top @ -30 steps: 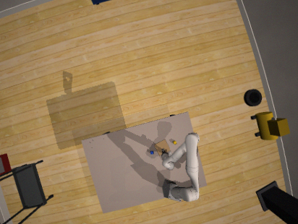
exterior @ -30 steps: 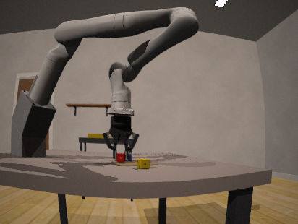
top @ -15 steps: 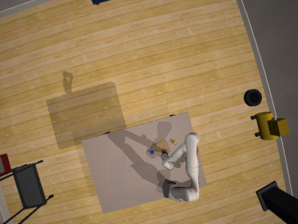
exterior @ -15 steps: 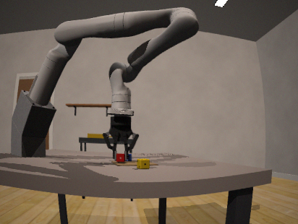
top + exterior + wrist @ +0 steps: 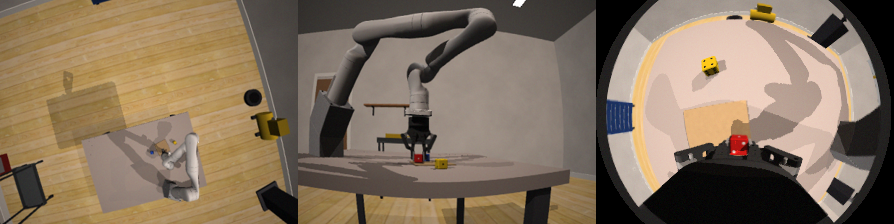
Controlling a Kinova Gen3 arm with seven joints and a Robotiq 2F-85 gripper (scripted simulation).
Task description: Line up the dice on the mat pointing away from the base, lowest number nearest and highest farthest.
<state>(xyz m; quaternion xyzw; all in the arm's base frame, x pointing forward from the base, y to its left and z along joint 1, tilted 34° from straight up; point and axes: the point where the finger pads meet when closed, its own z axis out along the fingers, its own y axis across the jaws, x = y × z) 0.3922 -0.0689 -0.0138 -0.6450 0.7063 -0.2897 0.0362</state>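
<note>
My gripper [image 5: 419, 155] [image 5: 739, 143] [image 5: 165, 155] is shut on the red die [image 5: 418, 157] [image 5: 739, 144]. It holds the die low at the near edge of the tan mat [image 5: 709, 123] [image 5: 451, 164] [image 5: 163, 146]. I cannot tell whether the die touches the mat. The yellow die [image 5: 709, 64] [image 5: 441, 163] [image 5: 174, 142] stands on the bare table beyond the mat. The blue die [image 5: 427, 157] [image 5: 152, 152] stands on the table beside the mat and is hidden in the wrist view.
The grey table [image 5: 123, 170] [image 5: 500, 173] carries the robot's base at one edge. A yellow cart [image 5: 269, 126] [image 5: 761, 12], a black round thing [image 5: 253, 97] and a dark rack [image 5: 27, 186] stand on the floor around it. A blue striped thing [image 5: 619, 116] lies off the table.
</note>
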